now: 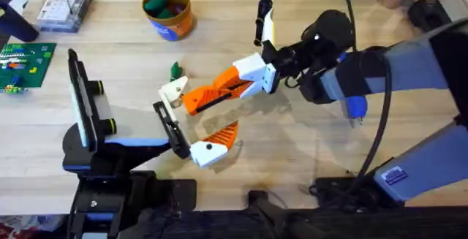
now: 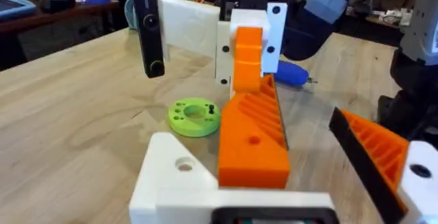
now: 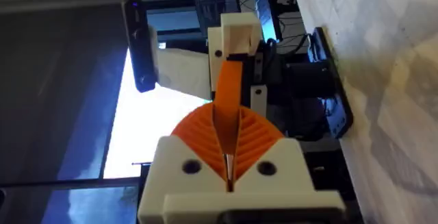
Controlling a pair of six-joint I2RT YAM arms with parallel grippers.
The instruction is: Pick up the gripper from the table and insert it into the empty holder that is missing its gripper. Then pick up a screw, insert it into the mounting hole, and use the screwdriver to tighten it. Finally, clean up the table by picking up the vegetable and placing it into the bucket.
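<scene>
Item: the gripper (image 1: 175,90), pinched at its orange wedge (image 1: 201,99) between our right gripper pads, held just beside the holder (image 1: 170,128) so its orange base can seat. Left gripper: open and empty. Bucket (image 1: 168,11) stands well apart.

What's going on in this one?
The right gripper has its jaws shut on the orange end of the gripper and holds its orange base well above the table, close to the black holder. It does not look seated yet. The bucket stands at the far side.
</scene>
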